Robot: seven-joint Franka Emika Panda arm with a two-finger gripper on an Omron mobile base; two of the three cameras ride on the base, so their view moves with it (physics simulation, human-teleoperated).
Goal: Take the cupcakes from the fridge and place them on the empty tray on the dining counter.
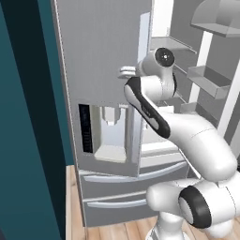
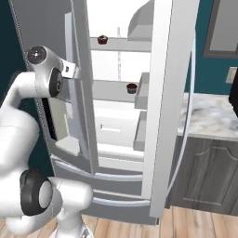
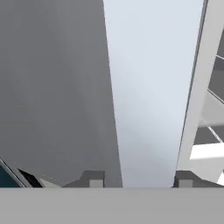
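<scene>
The grey steel fridge has its right door swung open and its left door with the water dispenser partly open. Two dark-brown cupcakes sit in the white inside: one on the top shelf, the other on the shelf below. My gripper is shut on the long pale handle of the left door, which runs up between the two fingertips. From the base, the hand sits at that door's inner edge, about chest height. The tray and the dining counter are out of view.
A marble-topped counter on dark grey cabinets stands right of the fridge, behind the open door. Door bins line the open door's inside. A teal wall stands to the left, and below is a wooden floor.
</scene>
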